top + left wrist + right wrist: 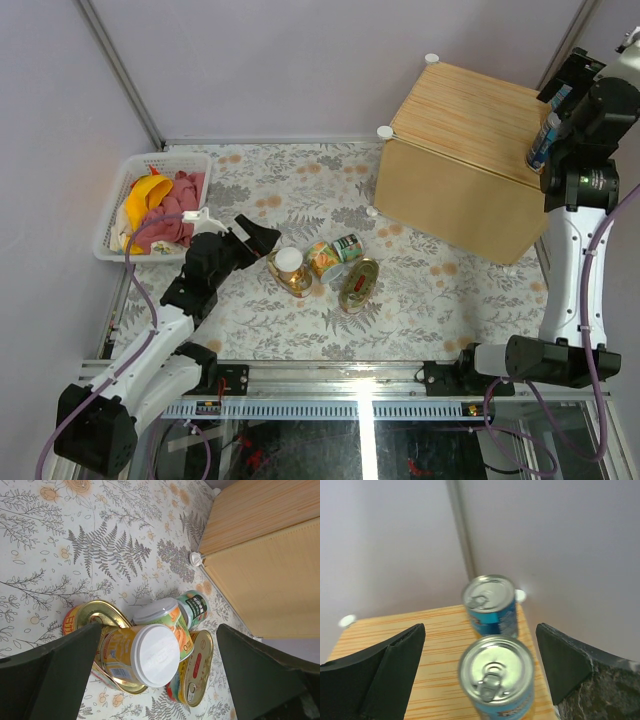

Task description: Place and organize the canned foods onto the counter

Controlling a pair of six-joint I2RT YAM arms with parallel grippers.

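**Five tins on the cloth, two blue cans on the box, both tools spread wide**

Nearest the arm bases, the floral-cloth counter [250, 320] carries a tight cluster of five tins. The left tool [262, 236] hangs just left of this cluster, its fingers [55, 670] spread wide and gripping nothing. In the left wrist view the cluster lies in the gap between them.

- The yellow-labelled can [145, 655], with a white lid, rests on top of a gold oval tin [95, 616].
- The orange-labelled can [167, 616] lies touching it on the far side.
- The green-labelled can [196, 606] lies on its side just beyond the orange one.
- The second oval tin [194, 672], red-sided with a pull tab, lies on the right of the cluster, beside the orange can.

Farther back on the left, the white basket [170, 157] holds yellow and red cloths [165, 205], well apart from the tins.

At the far right stands the bamboo box counter [470, 110], with white round caps [384, 131] at its corners. Two blue-labelled cans stand upright near its right edge, the nearer blue can [496, 677] just in front of the farther blue can [490, 605]. The right tool [480, 627] hovers above them, its fingers [385, 665] wide apart, clear of both cans and holding nothing.
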